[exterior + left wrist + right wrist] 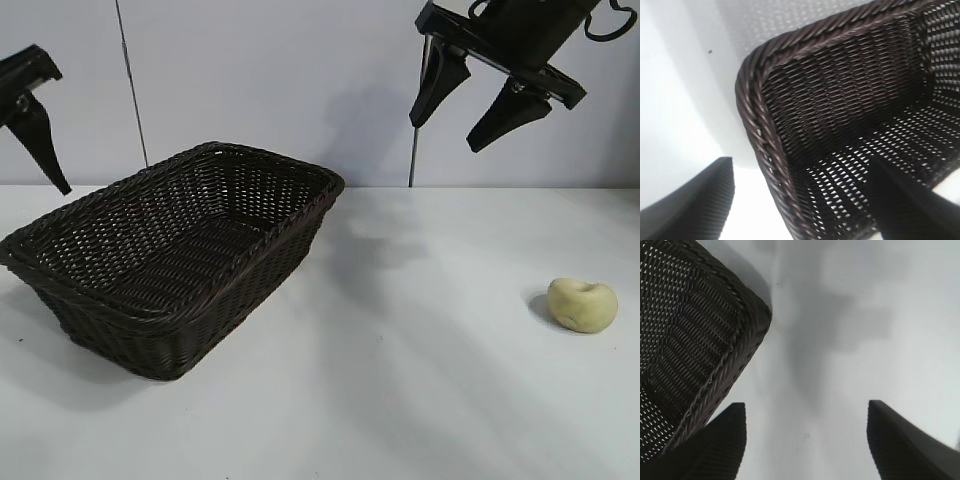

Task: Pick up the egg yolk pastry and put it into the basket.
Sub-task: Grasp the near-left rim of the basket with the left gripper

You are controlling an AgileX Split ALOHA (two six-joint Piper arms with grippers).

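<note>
Exterior view: we note the egg yolk pastry lying on the white table at the far right, well apart from the basket, which sits on the left half of the table; the pastry rests bare on the surface, dimple upward, nothing touching it.

The right gripper hangs high above the table, between basket and pastry in this view; its two dark fingers point downward with a clear gap between them, jaws apart, holding nothing.

The left gripper shows only at the left edge, raised above the basket's near-left corner; we see one finger there, so this view alone does not settle its jaws.

Left wrist view: this supplies what the exterior lacks; two fingertips stand wide apart with the basket's braided rim and open-weave floor between them; jaws apart, empty. The pastry does not appear here.

Right wrist view: both fingertips are spread, bare table between them; one corner of the basket enters at the side; the pastry is outside this view too, so only the exterior camera records its position.
</note>
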